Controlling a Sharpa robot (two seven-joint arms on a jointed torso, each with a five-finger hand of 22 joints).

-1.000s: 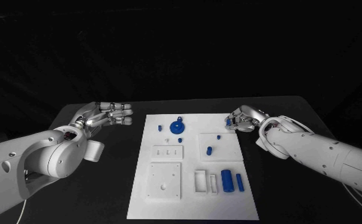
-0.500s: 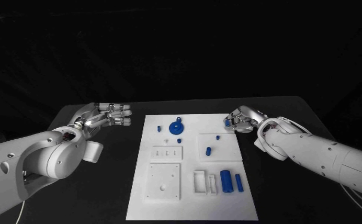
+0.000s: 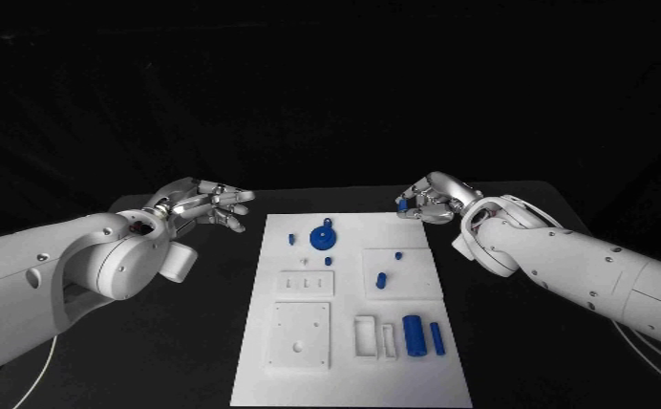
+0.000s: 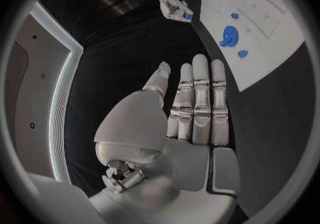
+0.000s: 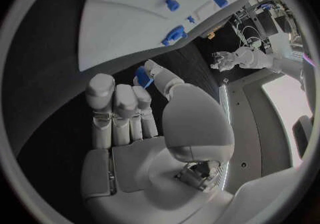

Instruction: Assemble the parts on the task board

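The white task board (image 3: 310,371) lies mid-table with blue parts on it: a round gear (image 3: 323,235), small pegs (image 3: 292,237) and two cylinders (image 3: 414,333) near the front. My right hand (image 3: 433,201) hovers off the board's far right corner and pinches a small blue part (image 3: 401,205) between thumb and a finger. The right wrist view shows that part (image 5: 143,76) at the fingertips, and the left wrist view shows it (image 4: 189,16) too. My left hand (image 3: 206,206) floats left of the board's far left corner, fingers straight and apart (image 4: 197,101), holding nothing.
White raised blocks (image 3: 301,333) and slotted holders (image 3: 374,333) stand on the board's near half. Black tabletop (image 3: 180,333) runs along both sides of the board. The table's far edge lies just behind both hands.
My right hand has risen and drawn slightly away from the board's far right corner, still pinching the blue part. The left hand has turned a little, fingers closing slightly.
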